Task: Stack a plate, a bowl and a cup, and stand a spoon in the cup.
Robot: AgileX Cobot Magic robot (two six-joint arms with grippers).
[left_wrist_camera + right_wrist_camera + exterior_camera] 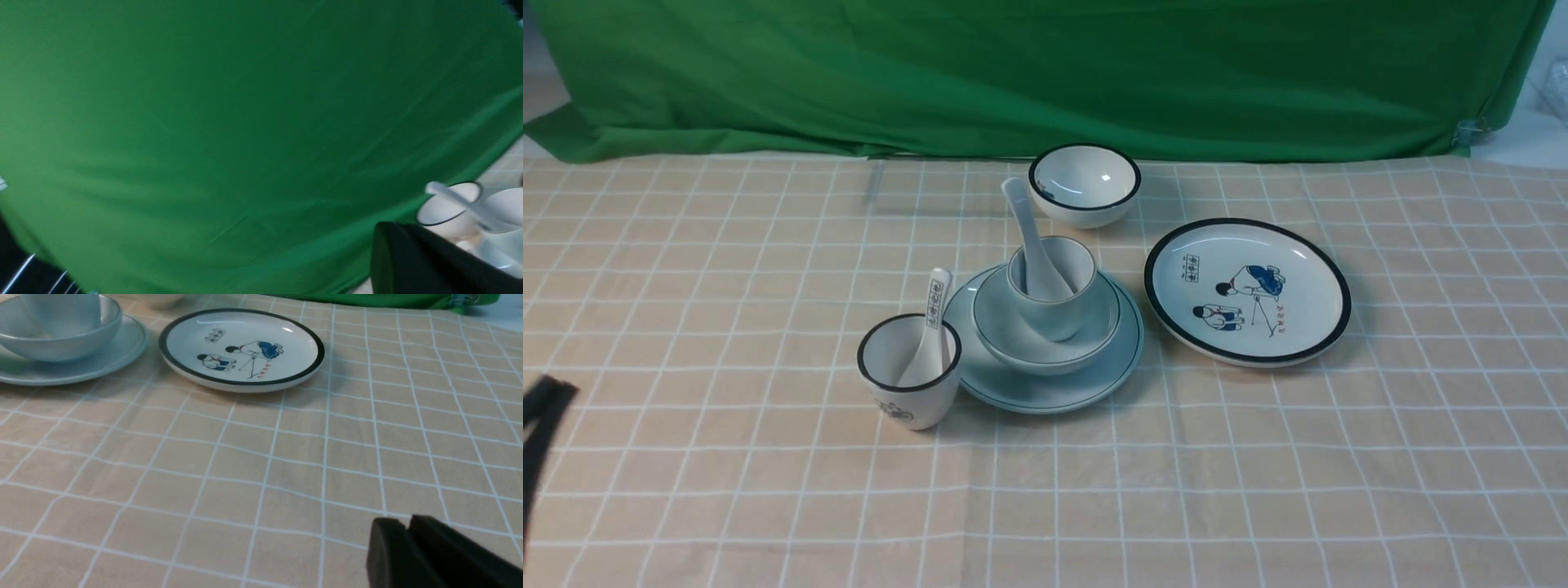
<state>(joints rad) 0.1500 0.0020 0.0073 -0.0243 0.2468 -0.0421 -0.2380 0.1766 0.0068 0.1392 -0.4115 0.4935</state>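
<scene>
Though cup (61, 312) crops at frame edge, spoon bowl (1045, 286) hides inside.

We count two plates: the plain pale plate (1045, 390) and the cartoon plate (1247, 291). Two bowls: the wide pale bowl (1021, 339) and the small black-rimmed bowl (1085, 184). Two cups: the pale blue cup (1058, 314) and the black-rimmed cup (908, 371). Two spoons: the plain white spoon (1031, 237) and the lettered spoon (931, 331).

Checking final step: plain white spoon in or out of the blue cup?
In: the spoon stands in the cup, handle leaning up over its rim.
</scene>
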